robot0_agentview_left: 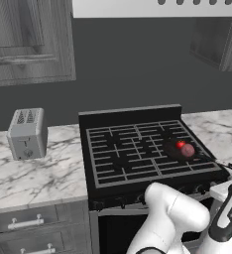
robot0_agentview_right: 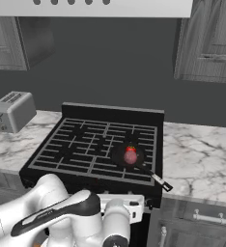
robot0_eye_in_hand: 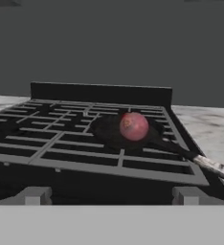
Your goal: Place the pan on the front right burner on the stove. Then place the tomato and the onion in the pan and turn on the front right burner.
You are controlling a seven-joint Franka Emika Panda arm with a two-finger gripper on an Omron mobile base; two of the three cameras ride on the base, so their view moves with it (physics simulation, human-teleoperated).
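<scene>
Gripper low at the stove (robot0_agentview_left: pixel 138 149) front edge, looking across the grates; fingertips not visible, can't tell if the claw is open or closed. Nearest thing: the pan (robot0_eye_in_hand: pixel 115 132), small shallow black, on the front right burner (robot0_eye_in_hand: pixel 147 153), long thin handle sticking out past the stove's right front corner over the marble counter (robot0_agentview_right: pixel 202 159). Inside the pan: dull pinkish-red onion (robot0_eye_in_hand: pixel 133 126) in front, bright red tomato (robot0_agentview_left: pixel 180 144) touching just behind it. Farther left, grey toaster (robot0_agentview_left: pixel 27 133) on the counter.
</scene>
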